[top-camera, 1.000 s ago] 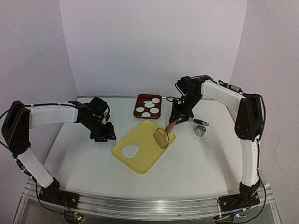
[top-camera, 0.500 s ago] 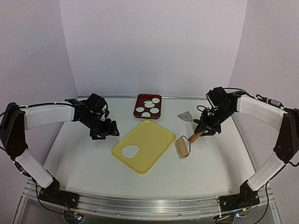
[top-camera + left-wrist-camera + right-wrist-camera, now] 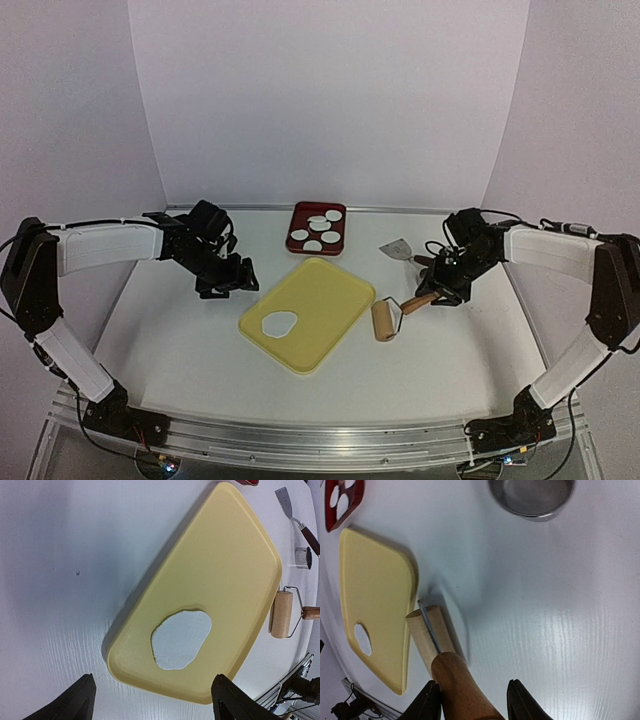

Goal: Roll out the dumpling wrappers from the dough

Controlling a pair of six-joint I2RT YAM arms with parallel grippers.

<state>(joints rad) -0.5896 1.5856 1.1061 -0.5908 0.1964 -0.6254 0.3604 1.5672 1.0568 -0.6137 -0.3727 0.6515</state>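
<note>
Right hand [image 3: 447, 290] clamped on the wooden handle of the rolling pin [image 3: 383, 321]. The pale wood roller lies on the white counter [image 3: 180, 350], just beside the right edge of the yellow board [image 3: 325, 285], not on it. Left hand [image 3: 228, 283] spread wide, holding nothing, over the counter left of the board. Dough [image 3: 278, 324]: flat, irregular white patch on the board's near-left part, uncovered. Dumpling wrappers [image 3: 331, 237]: round white discs in the red tray [image 3: 305, 209] at the far side, well apart from the dough. Metal scraper [image 3: 396, 247] lies near the right hand. Steel ring cutter [image 3: 530, 495] is cut off at the top of the right wrist view and hard to make out from overhead. The handle's end is hidden between the fingers.
</note>
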